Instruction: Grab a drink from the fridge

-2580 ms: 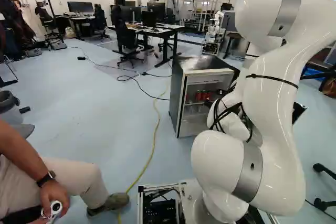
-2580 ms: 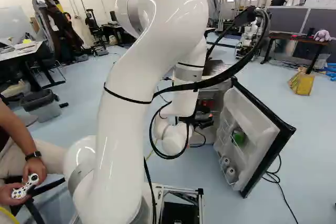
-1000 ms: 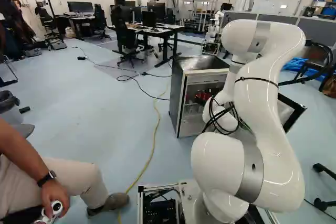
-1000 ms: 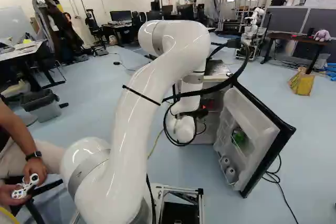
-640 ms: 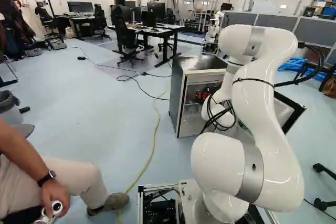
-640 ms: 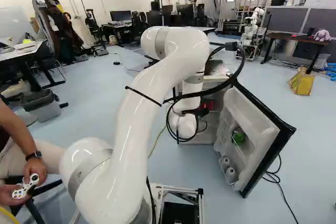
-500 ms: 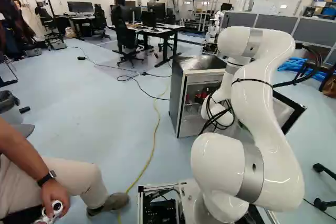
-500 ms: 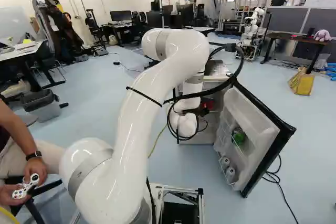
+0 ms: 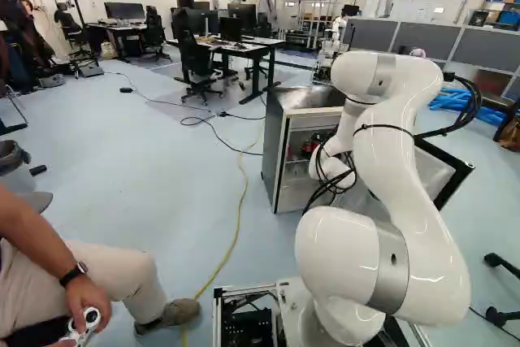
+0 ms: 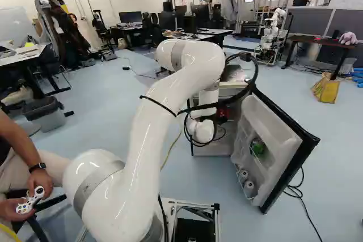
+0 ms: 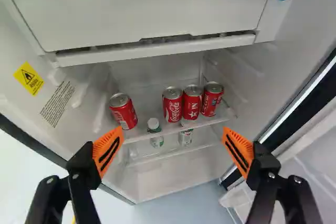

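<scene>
Where the black two-fingered gripper (image 10: 218, 122) points, a dark-sided fridge (image 9: 276, 152) stands open ahead, its white-lined door (image 10: 271, 134) swung out to the gripper's right. The gripper (image 11: 172, 149) is open, orange ribbed pads (image 11: 107, 151) spread wide apart. Ahead of them, a pale clear shelf (image 11: 140, 136) holds four red metal cola cans, three (image 11: 191, 103) grouped and one (image 11: 123, 112) apart at the left. Below are a white-capped bottle (image 11: 154, 125) and a silvery can (image 11: 185, 138).
</scene>
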Robot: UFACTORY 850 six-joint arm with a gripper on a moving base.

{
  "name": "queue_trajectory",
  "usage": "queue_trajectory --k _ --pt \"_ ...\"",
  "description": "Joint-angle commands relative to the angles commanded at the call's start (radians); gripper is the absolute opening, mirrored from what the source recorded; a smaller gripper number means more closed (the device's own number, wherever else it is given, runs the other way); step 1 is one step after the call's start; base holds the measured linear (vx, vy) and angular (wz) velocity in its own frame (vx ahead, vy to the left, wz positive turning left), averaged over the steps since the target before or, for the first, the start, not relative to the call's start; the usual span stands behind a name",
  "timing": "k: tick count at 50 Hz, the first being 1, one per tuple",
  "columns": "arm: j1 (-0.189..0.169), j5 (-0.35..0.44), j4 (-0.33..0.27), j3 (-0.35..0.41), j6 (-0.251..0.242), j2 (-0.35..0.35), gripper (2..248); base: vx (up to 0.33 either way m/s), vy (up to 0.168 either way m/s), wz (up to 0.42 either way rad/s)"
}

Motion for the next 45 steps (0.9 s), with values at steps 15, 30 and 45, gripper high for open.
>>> queue_trajectory --k 15,30,45 --pt "0.012 -0.054 0.011 -0.067 0.0 -0.037 247 0.0 0.0 0.0" --pt "0.019 -0.112 0.022 -0.113 0.0 -0.062 247 0.0 0.0 0.0" --pt "0.026 -0.157 0.027 -0.153 0.0 -0.084 247 0.0 0.0 0.0"
